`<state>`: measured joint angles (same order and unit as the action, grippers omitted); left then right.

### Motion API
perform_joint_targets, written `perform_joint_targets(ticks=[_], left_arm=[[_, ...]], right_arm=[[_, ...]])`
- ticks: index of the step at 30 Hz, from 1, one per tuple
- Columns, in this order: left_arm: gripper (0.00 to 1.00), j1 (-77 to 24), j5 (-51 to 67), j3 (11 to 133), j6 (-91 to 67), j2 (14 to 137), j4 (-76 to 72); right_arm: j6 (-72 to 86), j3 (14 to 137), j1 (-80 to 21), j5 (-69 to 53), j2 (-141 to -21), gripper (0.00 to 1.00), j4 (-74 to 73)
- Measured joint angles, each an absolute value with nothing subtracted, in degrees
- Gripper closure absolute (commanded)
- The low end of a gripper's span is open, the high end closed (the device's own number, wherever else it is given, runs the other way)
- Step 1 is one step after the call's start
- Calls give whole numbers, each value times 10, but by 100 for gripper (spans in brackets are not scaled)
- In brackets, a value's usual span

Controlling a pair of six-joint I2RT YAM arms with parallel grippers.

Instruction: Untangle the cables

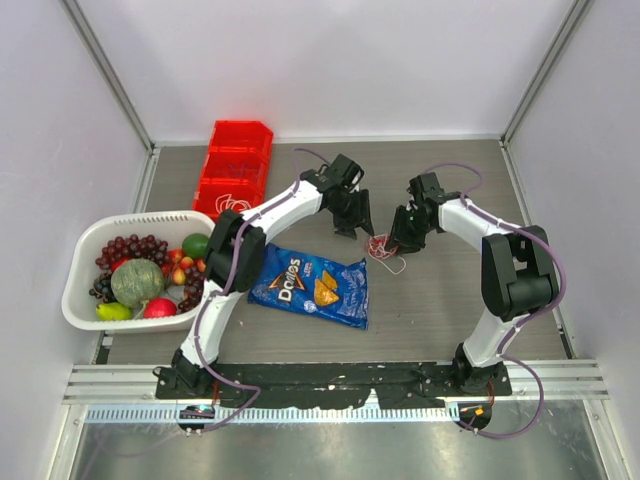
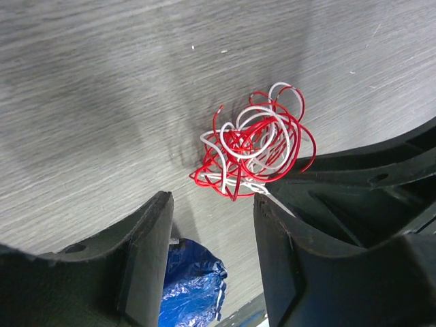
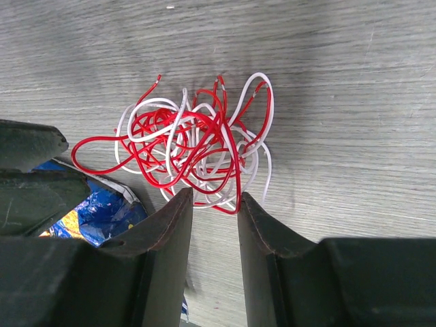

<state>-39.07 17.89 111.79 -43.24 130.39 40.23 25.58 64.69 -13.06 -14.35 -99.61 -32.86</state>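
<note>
The cables (image 1: pixel 383 249) are a small tangle of red and white cords lying on the grey table between my two grippers. In the left wrist view the cables (image 2: pixel 255 143) sit just beyond and to the right of my left gripper (image 2: pixel 212 201), which is open with table and part of the blue chip bag showing between its fingers. My right gripper (image 3: pixel 214 197) is open too, and the lowest red and white loops of the cables (image 3: pixel 191 146) lie right at its fingertips, not pinched. From above, the left gripper (image 1: pixel 356 226) stands left of the tangle and the right gripper (image 1: pixel 399 241) right of it.
A blue chip bag (image 1: pixel 310 290) lies to the left and a little in front of the tangle, with its edge in both wrist views (image 2: pixel 191 283) (image 3: pixel 102 211). A white basket (image 1: pixel 140 218) of fruit stands at the left and red bins (image 1: pixel 235 170) at the back left.
</note>
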Motion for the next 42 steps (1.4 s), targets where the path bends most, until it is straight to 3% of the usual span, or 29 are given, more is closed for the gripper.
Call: perform_joint_targets(ticks=[8,15,20,24,28,37,42], left_arm=[[63,-398,141,1151,-425,1321,422],[62,-403,137,1153,-420,1330,421],[74,-407,141,1160,-422,1345,421],[92,-409,141,1165,-428,1352,422],[100,-411,130,1178,-426,1352,428],[100,-421,127,1171,-428,1332,434],[100,-423,152,1166,-433,1300,433]], right_arm=[[256,647,-131,-146,-996,62,-329],[256,647,-131,-147,-996,62,-328],[256,647,-131,-147,-996,62,-328],[256,647,-131,-147,-996,62,-328],[256,647,-131,-146,-996,60,-328],[264,646,-142,-143,-993,43,-321],[280,629,-145,-151,-967,40,-287]])
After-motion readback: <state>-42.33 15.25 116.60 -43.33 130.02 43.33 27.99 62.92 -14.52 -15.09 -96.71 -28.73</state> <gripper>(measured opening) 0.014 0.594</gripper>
